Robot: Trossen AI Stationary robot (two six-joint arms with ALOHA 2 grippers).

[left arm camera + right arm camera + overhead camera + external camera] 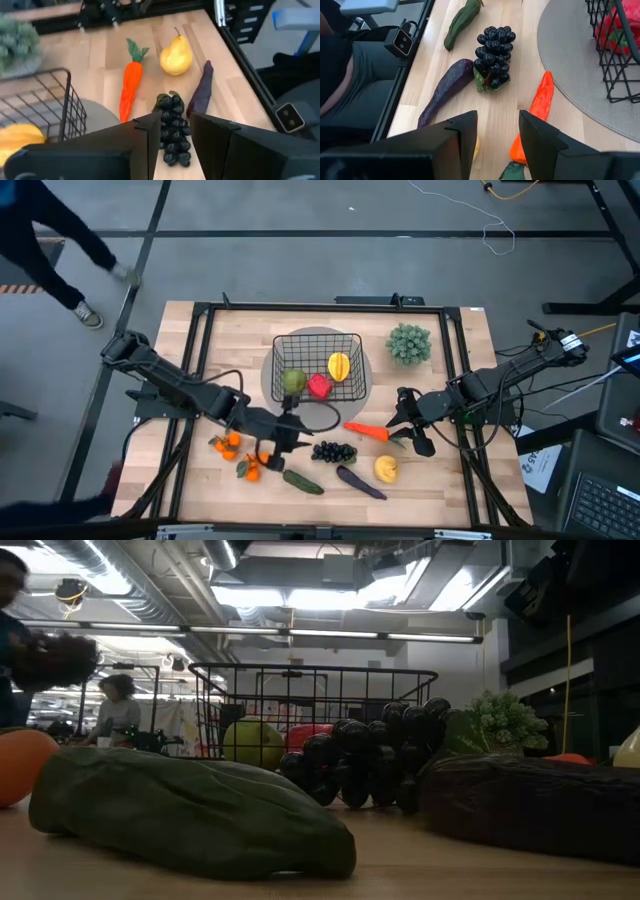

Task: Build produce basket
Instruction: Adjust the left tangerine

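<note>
Carrot (pixel 367 431), lengthwise across table, leaves toward right arm

Bare table lies between the carrot (pixel 367 431) and grapes (pixel 334 451); the basket (pixel 318 366) walls the far side.

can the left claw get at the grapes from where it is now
Probably yes: the left claw stands open, the grapes lie straight ahead between its fingers, and nothing blocks them; the eggplant lies beside them.

**Workshop under strip lights**

Long ceiling lights (pixel 330 635) glowed beneath exposed ducts (pixel 110 570). A grey floor (pixel 300 260) surrounded the wooden table (pixel 240 330), with loose cables (pixel 495 225) trailing across it. A person (pixel 118 710) sat far off; another person's legs (pixel 60 250) crossed the floor.
</note>
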